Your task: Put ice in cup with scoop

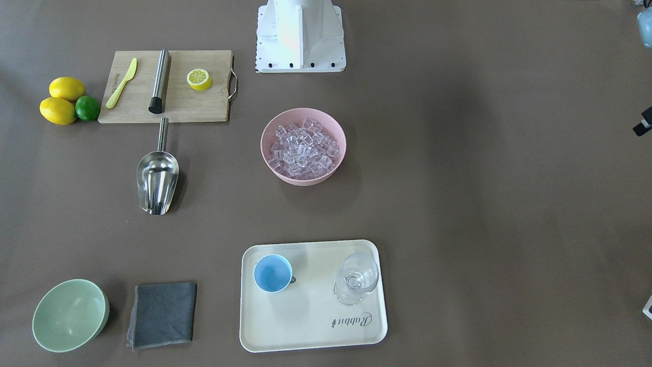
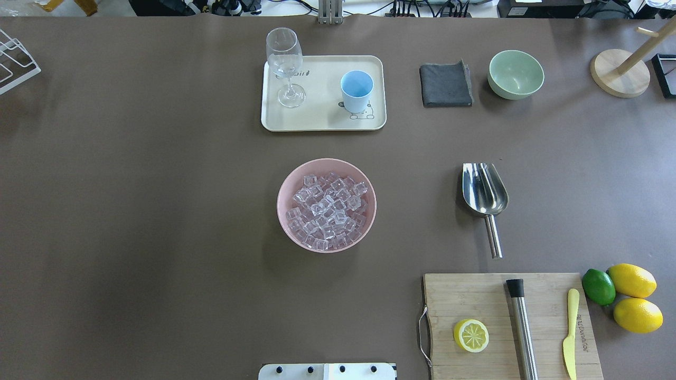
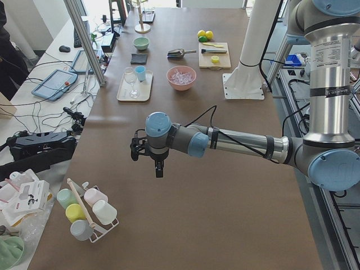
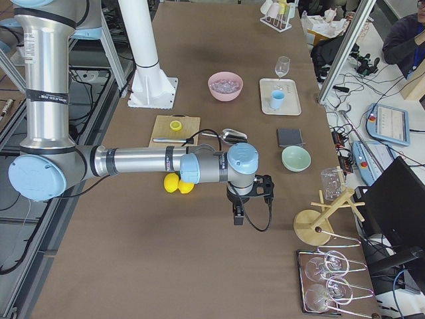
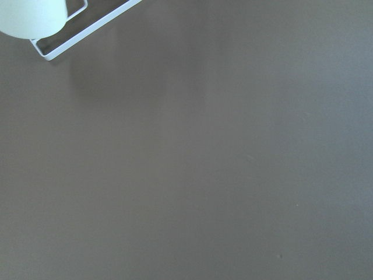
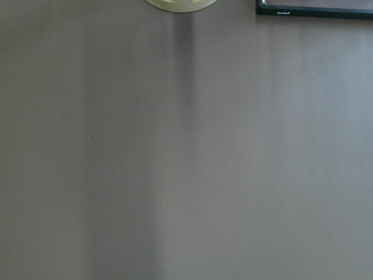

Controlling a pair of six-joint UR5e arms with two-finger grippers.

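Observation:
The steel scoop (image 2: 485, 194) lies on the table to the right of the pink bowl (image 2: 279, 206), its handle pointing at the cutting board. Clear ice (image 2: 327, 211) cubes fill that bowl. The light-blue cup (image 2: 356, 91) stands upright on the cream tray (image 2: 322, 120), beside a stemmed glass (image 2: 285, 66). My left gripper (image 3: 159, 169) hangs over bare table at the robot's left end, far from all of these. My right gripper (image 4: 237, 216) hangs near the right end, past the lemons. Neither wrist view shows fingers, so I cannot tell whether either is open or shut.
A cutting board (image 2: 475, 295) holds a half lemon, a steel cylinder and a yellow knife. Two lemons and a lime (image 2: 598, 286) lie beside it. A grey cloth (image 2: 445, 84) and green bowl (image 2: 515, 74) sit at the far right. A wooden stand (image 2: 619, 79) is in the corner.

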